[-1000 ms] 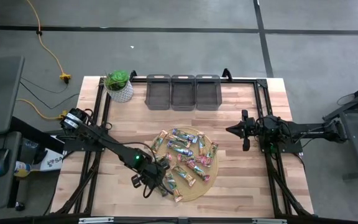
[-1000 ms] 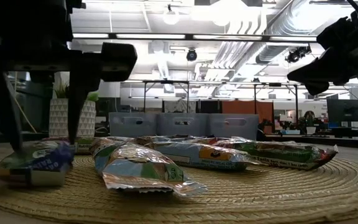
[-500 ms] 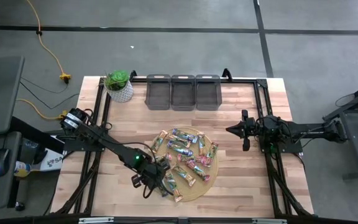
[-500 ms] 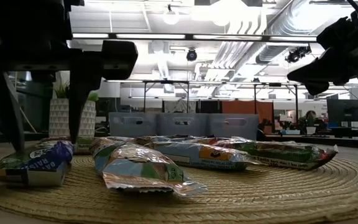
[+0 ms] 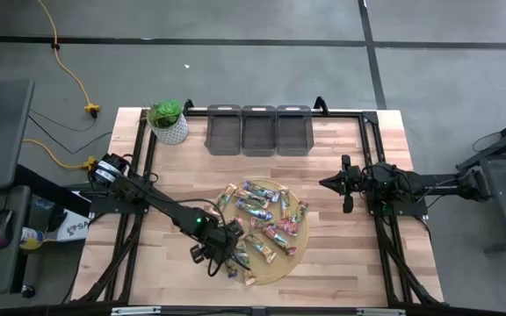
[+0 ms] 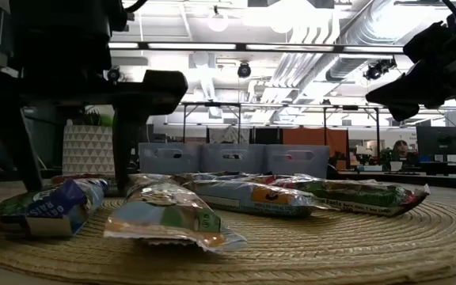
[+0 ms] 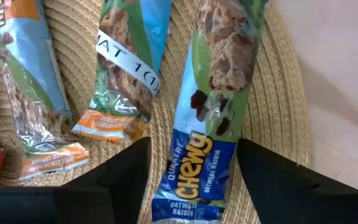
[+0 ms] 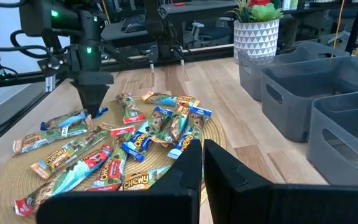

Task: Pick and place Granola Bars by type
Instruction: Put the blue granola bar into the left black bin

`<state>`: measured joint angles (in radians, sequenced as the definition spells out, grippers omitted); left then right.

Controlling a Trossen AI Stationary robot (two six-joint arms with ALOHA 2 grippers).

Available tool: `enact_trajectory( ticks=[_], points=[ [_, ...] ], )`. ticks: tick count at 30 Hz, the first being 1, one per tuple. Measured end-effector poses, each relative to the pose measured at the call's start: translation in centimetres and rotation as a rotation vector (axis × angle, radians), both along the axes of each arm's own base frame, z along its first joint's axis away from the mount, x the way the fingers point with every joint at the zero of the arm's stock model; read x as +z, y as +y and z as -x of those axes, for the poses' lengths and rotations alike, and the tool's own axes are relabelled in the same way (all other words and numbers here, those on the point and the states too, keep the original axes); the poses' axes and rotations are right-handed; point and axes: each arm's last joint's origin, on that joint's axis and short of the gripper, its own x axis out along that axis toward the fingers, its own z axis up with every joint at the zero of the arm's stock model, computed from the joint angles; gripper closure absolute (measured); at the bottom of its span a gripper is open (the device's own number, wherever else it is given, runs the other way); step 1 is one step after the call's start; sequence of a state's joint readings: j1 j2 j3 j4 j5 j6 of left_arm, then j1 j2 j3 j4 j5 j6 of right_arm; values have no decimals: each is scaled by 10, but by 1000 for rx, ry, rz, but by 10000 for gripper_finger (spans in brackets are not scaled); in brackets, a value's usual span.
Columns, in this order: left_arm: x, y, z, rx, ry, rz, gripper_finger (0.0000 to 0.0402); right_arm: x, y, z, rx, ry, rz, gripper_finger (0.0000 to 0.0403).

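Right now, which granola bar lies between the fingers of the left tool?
The blue-ended Oatmeal Raisin bar at the mat's edge; the left tool straddles it, the orange-ended neighbours lie outside.

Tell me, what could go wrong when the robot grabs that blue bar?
The left gripper stands open astride the blue-ended foil-wrapped granola bar. An orange-ended bar lies close beside it, so a finger might catch that one too. The shiny wrapper could slip out. The bar sits near the round woven mat's edge and might get pushed off.
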<state>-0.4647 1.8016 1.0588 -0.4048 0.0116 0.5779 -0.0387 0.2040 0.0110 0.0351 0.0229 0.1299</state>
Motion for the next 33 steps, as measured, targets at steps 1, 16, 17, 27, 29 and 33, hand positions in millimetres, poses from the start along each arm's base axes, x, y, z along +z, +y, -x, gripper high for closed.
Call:
enact_trajectory(
  ticks=[1,16,17,27,29,33],
  points=[
    [0,0,0,0,1,0,157,0,0,0,0,-1,0,403],
    [-1,-1,2,-64,30,16,215,1,0,0,0,-8,0,403],
    [-2,-1,2,-64,31,17,221,1,0,0,-1,-8,0,403],
    [-2,-1,2,-56,20,0,270,1,0,0,0,-8,0,403],
    [-2,-1,2,-52,20,1,277,1,0,0,0,-8,0,403],
    [-2,0,1,-29,24,6,287,1,0,0,0,-8,0,403]
  ],
)
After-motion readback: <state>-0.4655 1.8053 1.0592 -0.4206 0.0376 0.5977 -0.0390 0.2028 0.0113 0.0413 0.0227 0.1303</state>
